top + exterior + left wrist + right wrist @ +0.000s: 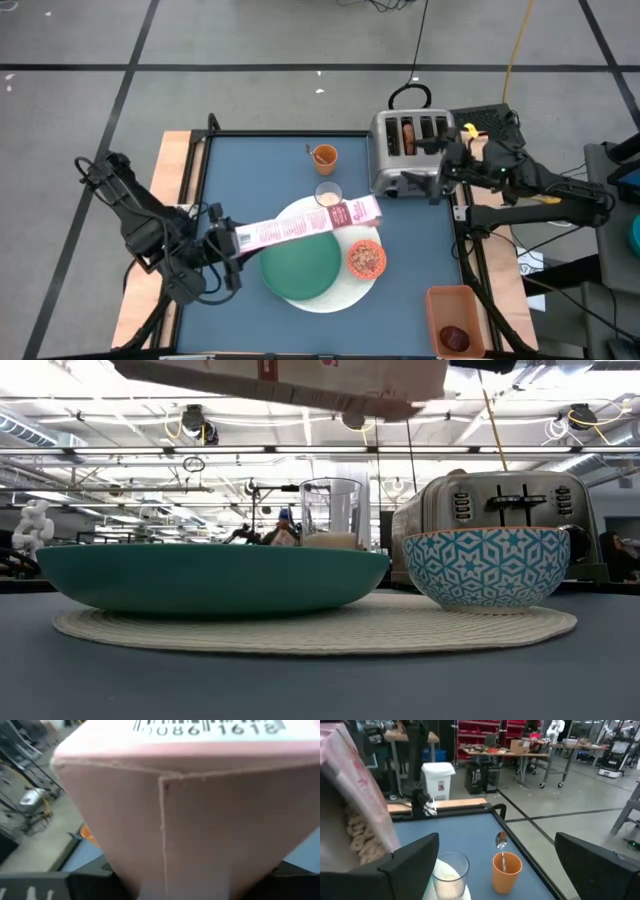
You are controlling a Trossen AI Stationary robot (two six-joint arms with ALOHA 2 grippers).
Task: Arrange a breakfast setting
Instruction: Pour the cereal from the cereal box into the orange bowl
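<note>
High view: at frame centre the mat (pixel 345 292) carries the plate (pixel 302 264) and the bowl (pixel 366 259), which looks filled with cereal. The left pincer (pixel 232 244), left of centre, pinches the cereal box (pixel 305 224), laid across above the plate towards the bowl. The glass (pixel 328 194) and the cup (pixel 323 156) stand above the mat. The toaster (pixel 409 150) holds what may be the bagel. The fruit (pixel 455 337) lies in the bin (pixel 440 303), lower right. The right pincer (pixel 443 168), spread, waits beside the toaster.

Low view: the box (pixel 300 380) hangs overhead.

Left wrist view: the box (pixel 190 815) fills the frame.

Right wrist view: the spoon (pixel 502 847) stands in the cup (pixel 506 871).

Judged left: box down, bagel, fruit, spoon.
</note>
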